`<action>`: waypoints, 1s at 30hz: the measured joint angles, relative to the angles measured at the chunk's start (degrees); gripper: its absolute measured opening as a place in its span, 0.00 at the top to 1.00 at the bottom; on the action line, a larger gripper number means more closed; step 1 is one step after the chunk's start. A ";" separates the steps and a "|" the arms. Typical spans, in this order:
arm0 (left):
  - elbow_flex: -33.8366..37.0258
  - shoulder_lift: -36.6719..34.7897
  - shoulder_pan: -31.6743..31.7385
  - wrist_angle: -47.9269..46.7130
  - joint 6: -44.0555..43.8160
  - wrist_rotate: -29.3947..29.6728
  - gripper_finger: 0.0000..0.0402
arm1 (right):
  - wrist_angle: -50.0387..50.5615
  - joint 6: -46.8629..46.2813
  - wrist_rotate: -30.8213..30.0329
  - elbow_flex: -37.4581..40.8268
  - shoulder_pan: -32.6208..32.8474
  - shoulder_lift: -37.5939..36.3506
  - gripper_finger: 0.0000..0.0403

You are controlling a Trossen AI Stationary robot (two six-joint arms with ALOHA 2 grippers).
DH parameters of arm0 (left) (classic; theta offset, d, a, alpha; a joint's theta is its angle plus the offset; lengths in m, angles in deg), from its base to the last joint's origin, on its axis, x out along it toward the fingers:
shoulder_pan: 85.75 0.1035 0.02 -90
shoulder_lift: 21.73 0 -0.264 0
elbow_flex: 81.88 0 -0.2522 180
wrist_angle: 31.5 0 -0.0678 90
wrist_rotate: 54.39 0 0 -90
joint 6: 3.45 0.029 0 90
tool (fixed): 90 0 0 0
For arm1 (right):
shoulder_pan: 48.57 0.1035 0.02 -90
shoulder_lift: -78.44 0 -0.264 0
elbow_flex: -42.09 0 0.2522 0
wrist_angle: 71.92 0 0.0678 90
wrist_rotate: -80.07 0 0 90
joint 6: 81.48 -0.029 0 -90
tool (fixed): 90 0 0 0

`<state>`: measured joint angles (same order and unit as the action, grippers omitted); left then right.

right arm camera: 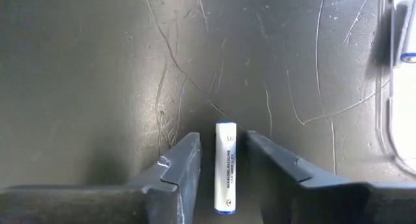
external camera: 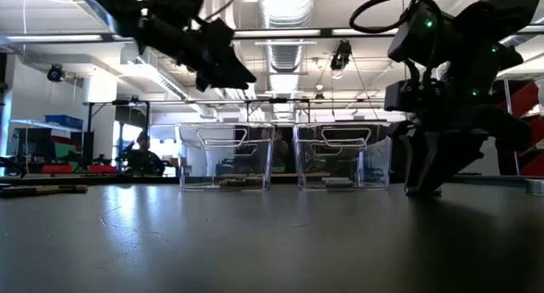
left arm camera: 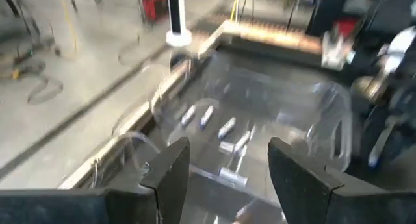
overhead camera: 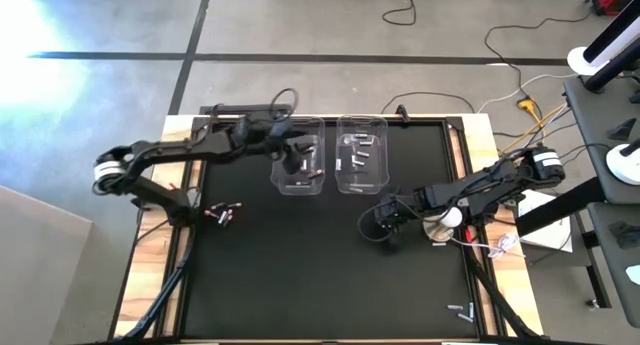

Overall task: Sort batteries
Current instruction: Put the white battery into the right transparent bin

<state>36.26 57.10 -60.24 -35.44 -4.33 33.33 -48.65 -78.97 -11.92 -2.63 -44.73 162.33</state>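
We found the right tool [right arm camera: 216, 172] low on the tabletop [overhead camera: 300, 275], a little way in front of the right bin [overhead camera: 361, 155]. A white battery [right arm camera: 225, 167] lay flat between its two fingers [right arm camera: 179, 165]. The fingers stood just beside the battery on either side, with a thin gap visible on each; we judged the grip not yet made.

The left tool [left arm camera: 227, 172] hung above the left bin [overhead camera: 299, 165], its fingers spread wide and holding nothing. Several batteries lay in each bin. A few dark batteries [overhead camera: 223, 214] remained on the tabletop near the left arm's base, and another small item sat near the front right corner; we could not identify it.

In our judgement the step in hand was the pick-up of the white battery. The next move called for closing fully on it, lifting clear, and carrying it over the bin holding the light-coloured batteries.
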 joint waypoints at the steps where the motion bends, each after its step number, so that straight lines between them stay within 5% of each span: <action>1: 1.98 -1.34 -0.02 2.65 -0.55 0.00 0.53 | 0.09 -0.66 -0.04 -0.05 0.01 0.35 0.72; 16: 21.09 -7.75 -0.48 33.89 -4.34 0.17 0.53 | 4.44 -5.93 1.95 -0.16 -0.07 0.57 0.91; 30: 20.64 -7.97 -0.67 35.40 -3.91 -0.26 0.53 | 28.72 -10.68 0.62 -9.56 0.62 -0.57 0.93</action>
<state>56.90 49.14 -60.91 -0.03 -8.24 33.07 -19.93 -89.64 -11.30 -12.18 -44.11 161.76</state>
